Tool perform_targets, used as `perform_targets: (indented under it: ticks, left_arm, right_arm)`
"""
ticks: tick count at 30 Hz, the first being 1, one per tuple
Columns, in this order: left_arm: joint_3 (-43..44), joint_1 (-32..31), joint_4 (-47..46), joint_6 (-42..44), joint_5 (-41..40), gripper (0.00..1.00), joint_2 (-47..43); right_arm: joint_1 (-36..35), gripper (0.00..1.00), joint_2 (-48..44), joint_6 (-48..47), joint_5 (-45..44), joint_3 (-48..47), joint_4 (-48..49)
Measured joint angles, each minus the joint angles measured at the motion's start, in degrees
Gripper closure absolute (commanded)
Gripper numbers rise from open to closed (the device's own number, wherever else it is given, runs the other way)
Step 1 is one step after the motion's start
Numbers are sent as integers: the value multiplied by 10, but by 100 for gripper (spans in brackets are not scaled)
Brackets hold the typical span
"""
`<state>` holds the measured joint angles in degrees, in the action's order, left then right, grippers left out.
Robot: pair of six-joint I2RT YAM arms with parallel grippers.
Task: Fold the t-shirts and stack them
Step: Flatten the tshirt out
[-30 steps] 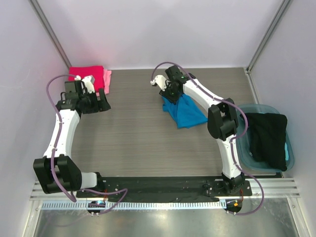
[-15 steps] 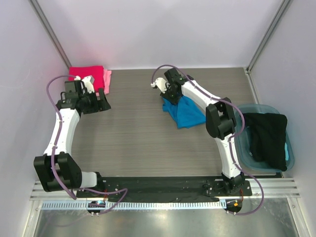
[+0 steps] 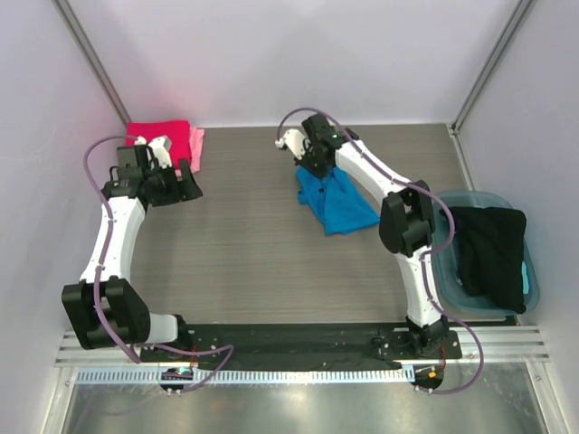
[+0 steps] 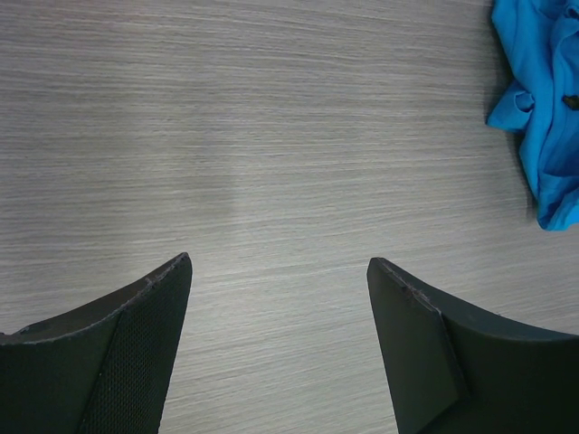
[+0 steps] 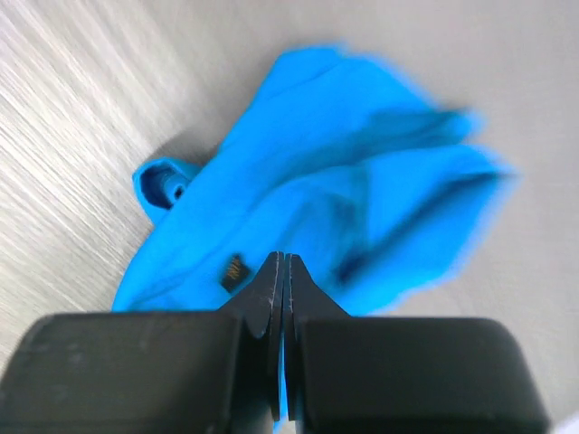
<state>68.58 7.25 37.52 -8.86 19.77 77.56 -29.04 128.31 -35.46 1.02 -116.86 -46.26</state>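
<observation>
Right pincer (image 5: 282, 262) has its two black fingers pressed together on nothing, in the air above the bright blue t-shirt (image 5: 344, 154), with a thin sliver of blue showing in the seam between them. This is clear only in the right wrist view, which also shows a small dark label just beside the tips and a sleeve opening at 10 o'clock. In the top view that pincer (image 3: 312, 165) is a dark shape at the shirt's 12 o'clock edge, its grip not readable. The bright blue t-shirt (image 3: 339, 206) lies crumpled at about 1 o'clock from the middle of the bench (image 3: 244, 235).

Left pincer (image 4: 279, 262) stands wide apart over bare wood-grain (nothing between its fingers), with the blue cloth (image 4: 547, 117) at 2 o'clock in its view. From above, the left pincer (image 3: 188, 181) sits just beside the folded crimson red t-shirt (image 3: 158, 133) and pale pink t-shirt (image 3: 196, 145), which are stacked in the 10 o'clock corner.

A translucent blue tub (image 3: 534, 271) at 3 o'clock holds a black garment (image 3: 493, 249). Pale lilac walls (image 3: 289, 63) enclose the grey-brown bench.
</observation>
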Motion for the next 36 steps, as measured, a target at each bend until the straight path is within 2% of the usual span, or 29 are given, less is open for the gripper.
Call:
perform_targets:
  ticks: [4,5,6,7,8,11,13,16,24,36]
  left_arm:
    - [10,0,-6,-3,9,22,11]
    - [13,0,-8,-6,13,22,15]
    - [15,0,-9,-9,15,22,19]
    - [17,0,-10,-12,18,22,23]
    - [18,0,-12,-14,21,22,26]
    - [21,0,-13,-17,28,22,32]
    - [21,0,-14,-19,30,22,32]
    - [21,0,-15,-23,33,22,32]
    - [20,4,-15,-23,33,21,13]
    - [17,23,-15,-25,33,21,3]
  right_arm:
    - [0,98,-52,-3,5,-75,-7]
    - [0,91,-71,-4,6,-94,-3]
    - [0,71,-92,-4,5,-108,5]
    - [0,61,-120,-3,2,-114,17]
    - [0,57,-145,-4,-5,-115,25]
    - [0,59,-197,-2,-21,-101,42]
    - [2,61,-201,4,-20,-93,43]
    - [4,60,-156,12,-19,-81,35]
    - [11,61,32,8,-10,-67,-36]
    - [26,61,50,-7,-27,-89,-46]
